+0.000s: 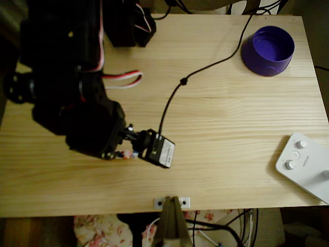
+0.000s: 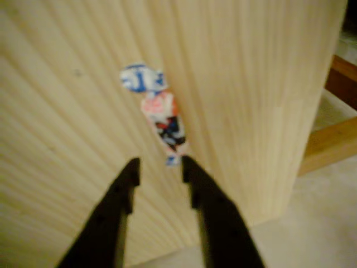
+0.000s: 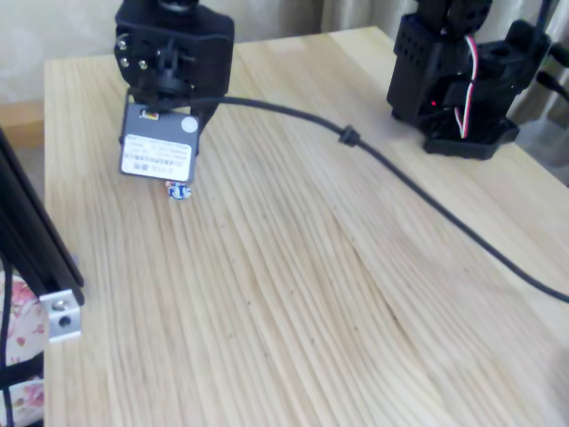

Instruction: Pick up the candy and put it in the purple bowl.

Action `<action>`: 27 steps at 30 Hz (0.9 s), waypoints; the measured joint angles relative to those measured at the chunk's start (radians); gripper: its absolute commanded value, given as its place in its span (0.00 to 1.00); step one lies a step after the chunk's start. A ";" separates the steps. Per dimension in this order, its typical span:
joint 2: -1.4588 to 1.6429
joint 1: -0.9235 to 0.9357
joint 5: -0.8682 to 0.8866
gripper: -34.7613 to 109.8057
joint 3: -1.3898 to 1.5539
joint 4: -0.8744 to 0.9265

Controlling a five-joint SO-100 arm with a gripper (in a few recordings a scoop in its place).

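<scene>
Pinkish-orange candy lying flat on the pale pine table, pale blue twisted end farthest from the gripper in the wrist view, dark and red marks toward the near end. Black gripper spread, a clear gap between the two fingertips, nothing pinched; near tip of the wrapper sitting just beyond that gap and slightly toward the right finger, not yet between the fingers. Seen from overhead, only a sliver of the sweet peeking out beneath the arm, just beside the wrist camera module, near the front-left part of the table. Purple bowl standing well apart at the far right corner, empty as far as visible. Black cable trailing across the boards from the camera module toward that corner, passing close by the bowl. White device with round knobs at the right edge, clear of any direct path. Likely at the approach stage, grasp not begun. Risks from here: closing too early and catching only the loose twisted tail, letting the candy slip out on the lift; the right finger landing on the wrapper instead of straddling it, since the sweet sits off-centre and at a slant; fingertips scraping the wood and flicking the light sweet aside; cable dragging against the bowl during the carry.
</scene>
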 measured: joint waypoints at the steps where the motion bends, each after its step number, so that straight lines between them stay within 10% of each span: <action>1: 0.000 -0.003 0.000 0.35 -0.005 0.009; 27: -0.138 0.003 -0.041 0.36 -0.044 -0.058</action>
